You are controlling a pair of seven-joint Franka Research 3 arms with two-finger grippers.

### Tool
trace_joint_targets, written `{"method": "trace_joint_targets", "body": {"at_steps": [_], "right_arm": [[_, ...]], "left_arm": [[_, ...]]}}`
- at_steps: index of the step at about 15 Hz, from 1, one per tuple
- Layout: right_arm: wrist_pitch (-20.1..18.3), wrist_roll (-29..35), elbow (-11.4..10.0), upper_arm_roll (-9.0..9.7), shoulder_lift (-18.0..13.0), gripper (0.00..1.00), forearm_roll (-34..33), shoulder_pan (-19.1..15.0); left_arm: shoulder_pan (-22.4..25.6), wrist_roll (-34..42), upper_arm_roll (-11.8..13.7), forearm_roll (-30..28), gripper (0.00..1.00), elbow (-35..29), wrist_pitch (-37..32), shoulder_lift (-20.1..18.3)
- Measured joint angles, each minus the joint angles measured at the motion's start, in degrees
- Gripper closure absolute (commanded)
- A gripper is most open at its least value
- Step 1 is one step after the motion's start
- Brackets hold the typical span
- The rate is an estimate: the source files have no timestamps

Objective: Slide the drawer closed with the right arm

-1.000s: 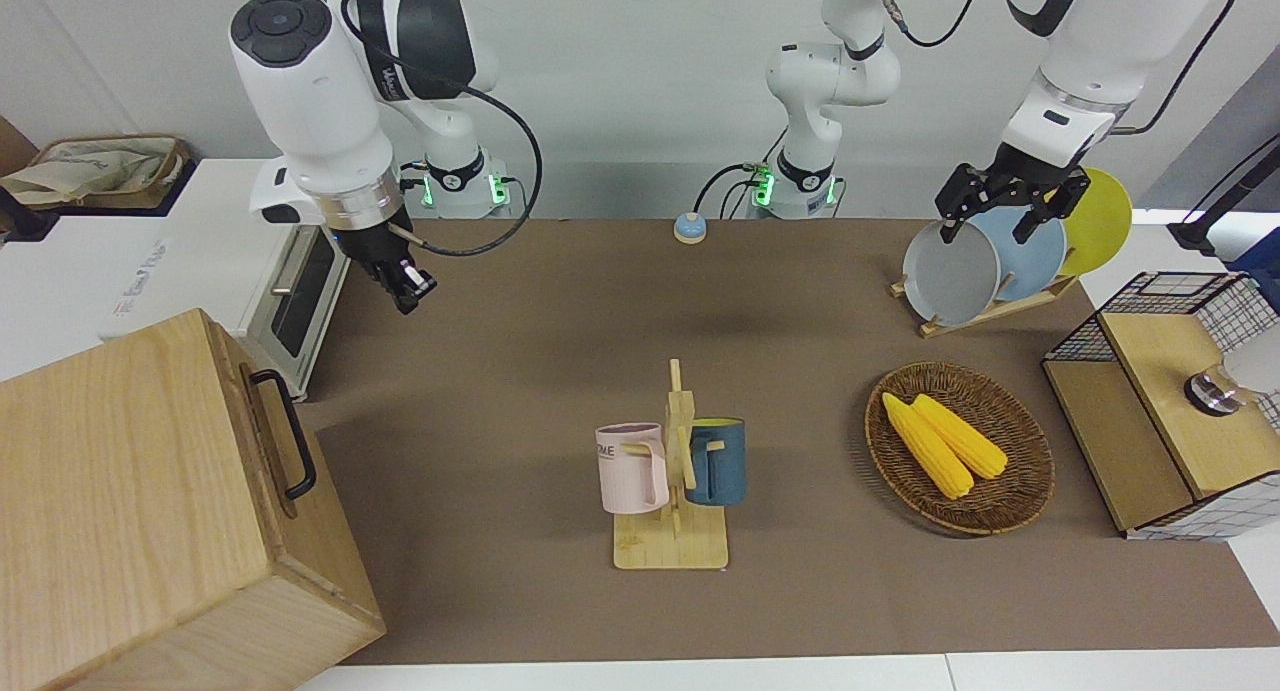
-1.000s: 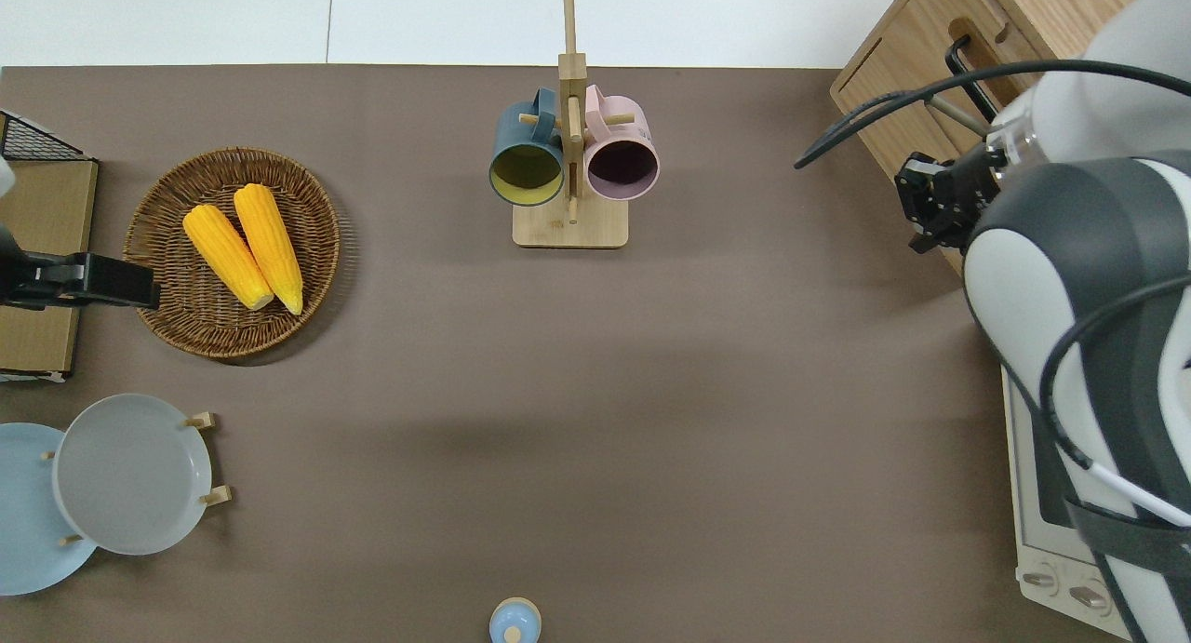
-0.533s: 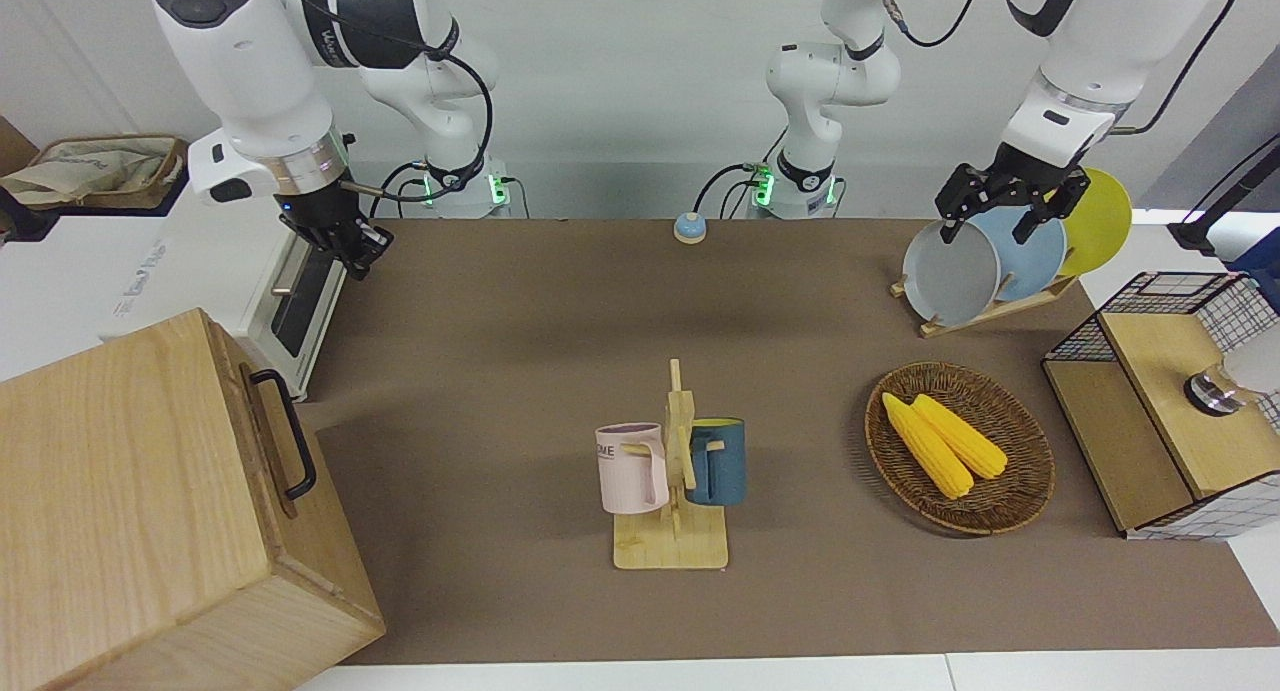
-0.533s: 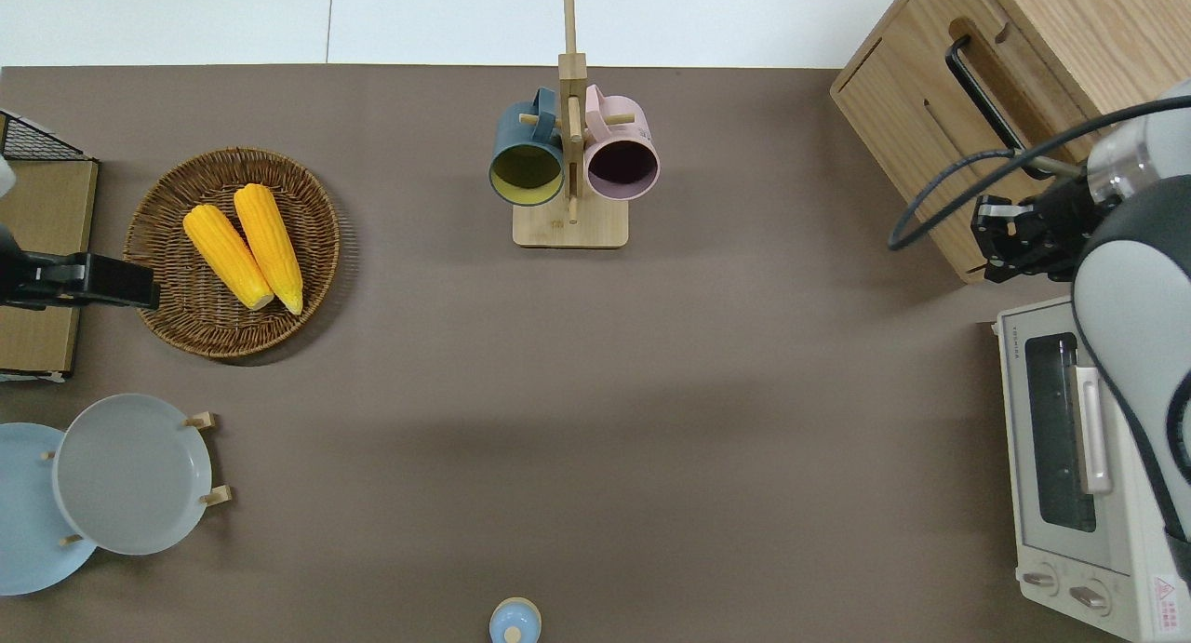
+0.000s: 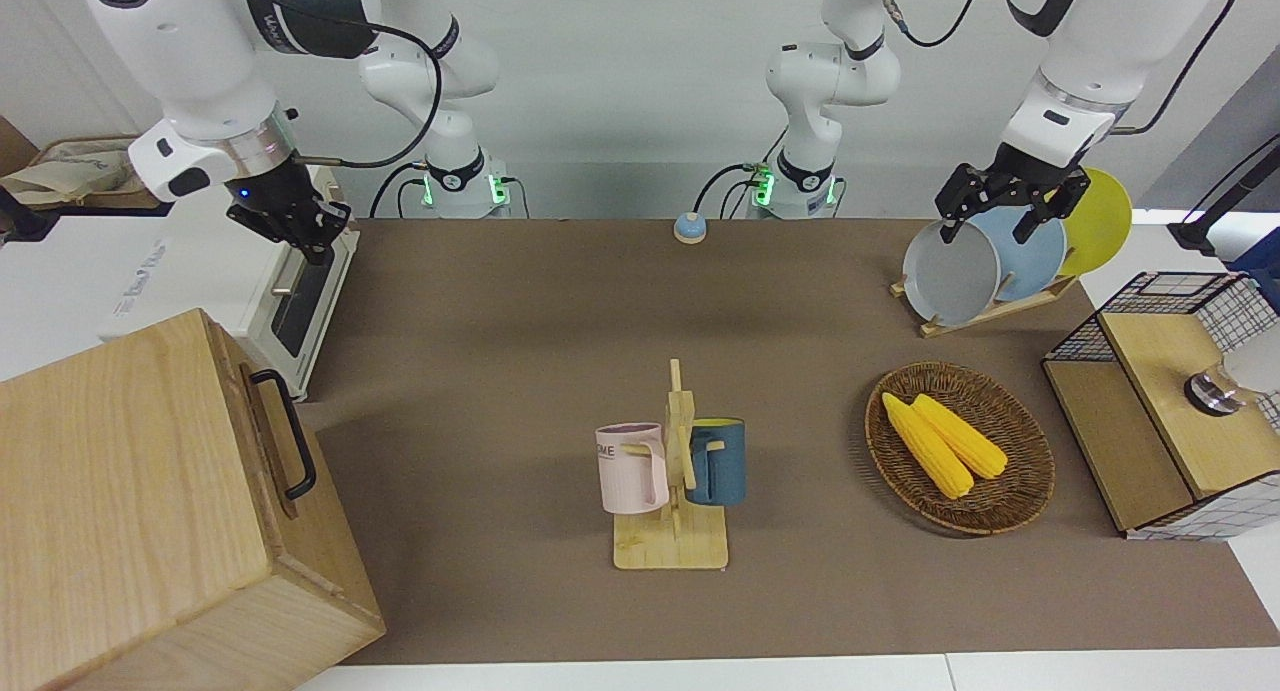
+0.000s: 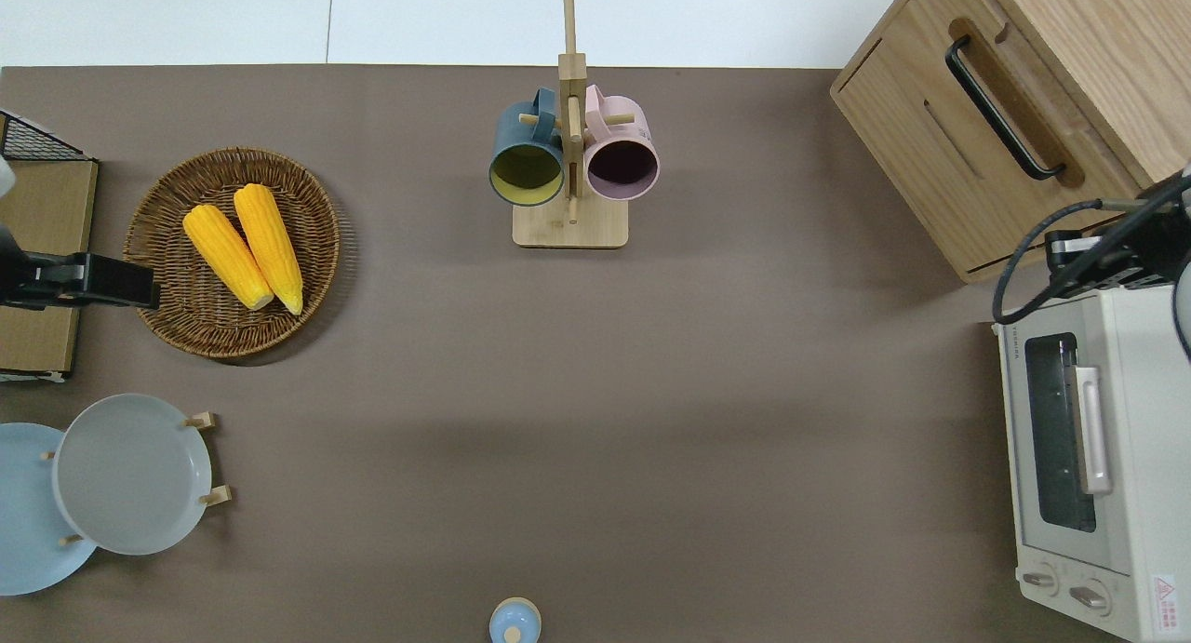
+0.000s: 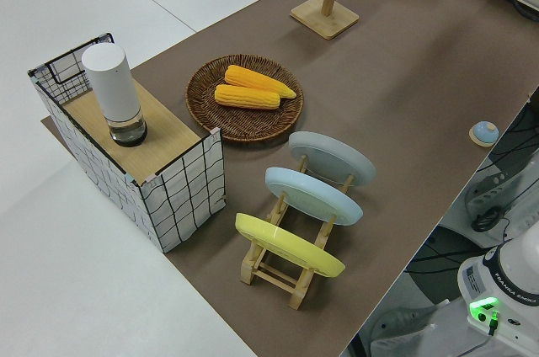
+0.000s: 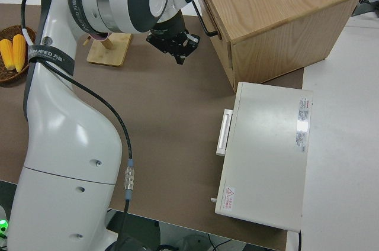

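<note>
The drawer (image 5: 276, 441) sits flush in the front of the big pale-wood cabinet (image 5: 120, 511) at the right arm's end of the table. Its black bar handle (image 6: 1000, 106) is free. The right arm (image 5: 200, 61) holds my right gripper (image 5: 300, 233) in the air, apart from the drawer. In the overhead view the right gripper (image 6: 1098, 261) hangs over the corner of the white oven (image 6: 1061, 438) nearest the cabinet. The right side view shows the right gripper (image 8: 177, 47) clear of the handle (image 8: 207, 23). My left gripper (image 5: 988, 219) is parked and open.
A mug rack (image 5: 672, 471) with a pink and a blue mug stands mid-table. A wicker basket (image 5: 1010, 501) holding two corn cobs, a plate rack (image 5: 990, 261) and a wire-mesh wood box (image 5: 1170, 401) occupy the left arm's end. A small blue bell (image 5: 689, 228) lies near the robots.
The right arm has risen and drawn its gripper away from the drawer front, back toward the oven. The drawer and the left arm have not moved.
</note>
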Motion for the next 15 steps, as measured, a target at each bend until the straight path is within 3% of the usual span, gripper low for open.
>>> {"method": "trace_joint_targets", "body": {"at_steps": [1,3,5,6,7,15], "right_arm": [[0.0,-2.0,0.0,-0.82,0.0,0.951,0.0,-0.1],[0.1,-4.1,0.0,-1.84,0.0,0.690,0.0,-0.7],[0.1,-4.6,0.0,-2.05,0.0,0.358,0.1,-0.8],[0.1,-4.6,0.0,-1.96,0.0,0.110,0.1,-0.7],[0.2,-4.4,0.0,-1.89,0.0,0.016,0.1,-0.5],[1.5,-0.1,0.0,0.09,0.0,0.013,1.1,-0.5]], "left_arm": [[0.0,0.0,0.0,0.0,0.00,0.0,0.0,0.0],[0.0,0.0,0.0,0.0,0.00,0.0,0.0,0.0],[0.0,0.0,0.0,0.0,0.00,0.0,0.0,0.0],[0.0,0.0,0.0,0.0,0.00,0.0,0.0,0.0],[0.0,0.0,0.0,0.0,0.00,0.0,0.0,0.0],[0.0,0.0,0.0,0.0,0.00,0.0,0.0,0.0]]}}
